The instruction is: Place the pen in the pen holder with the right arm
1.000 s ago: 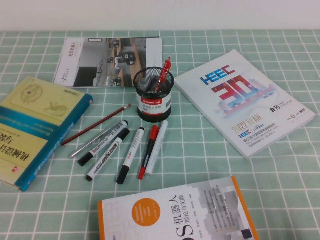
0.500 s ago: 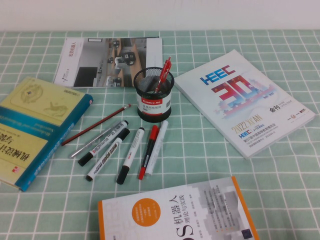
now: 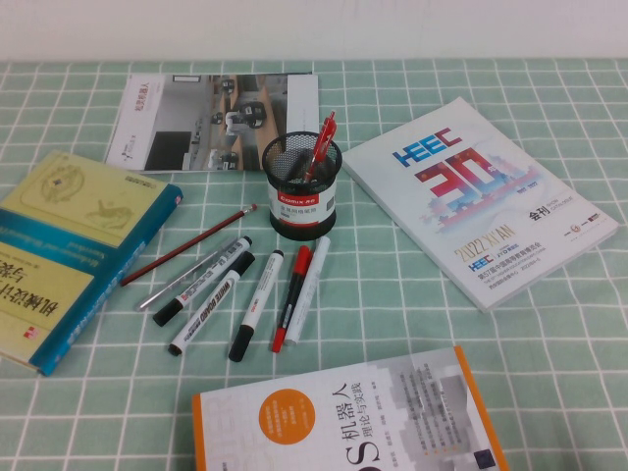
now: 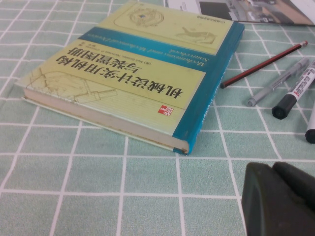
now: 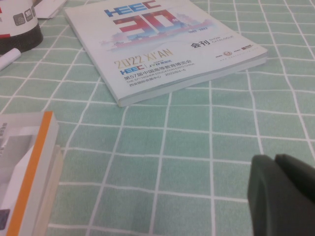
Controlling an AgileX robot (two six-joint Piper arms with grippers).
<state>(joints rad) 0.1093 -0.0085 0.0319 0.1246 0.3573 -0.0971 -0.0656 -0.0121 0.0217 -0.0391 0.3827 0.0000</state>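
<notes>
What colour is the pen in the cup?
Red: the pen stands in the black mesh pen holder, best seen from the high view.

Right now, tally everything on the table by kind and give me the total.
Books and magazines: 4
Markers: 5
Grey pen: 1
Red pen, standing in the holder: 1
Red pencil: 1
Pen holder: 1
Total: 13
Not counted: left gripper and right gripper, both low over the tablecloth.
</notes>
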